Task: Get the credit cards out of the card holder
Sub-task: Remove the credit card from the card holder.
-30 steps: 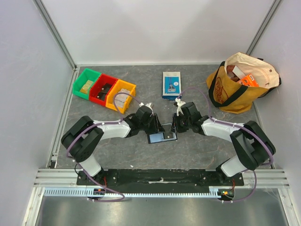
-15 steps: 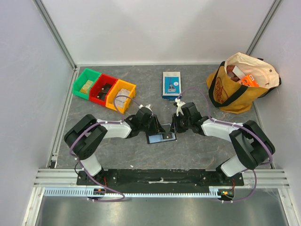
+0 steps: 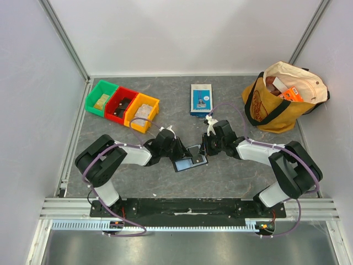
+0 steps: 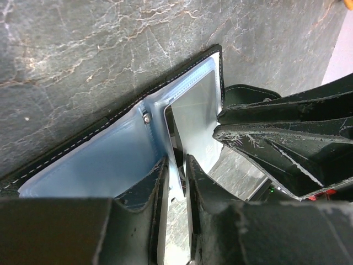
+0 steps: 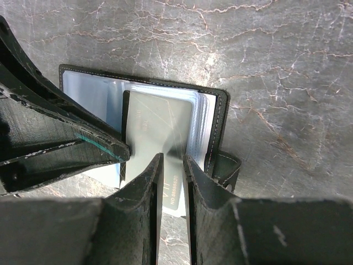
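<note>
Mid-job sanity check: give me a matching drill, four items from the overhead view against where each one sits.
Items:
1. card holder
2. green bin
3. blue-and-white box
4. yellow bag

Places:
A. back right
B. centre, near side
C. back left
D. back centre

Pairs: 1-B; 2-C; 3-D; 4-A

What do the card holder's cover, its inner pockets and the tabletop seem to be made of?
Cover: probably leather or imitation, matte black, pale stitching along the rim. Inner pockets: translucent bluish plastic, glossy, light glints off them. Tabletop: stone-look, dark grey with pale veins; possibly printed laminate.
</note>
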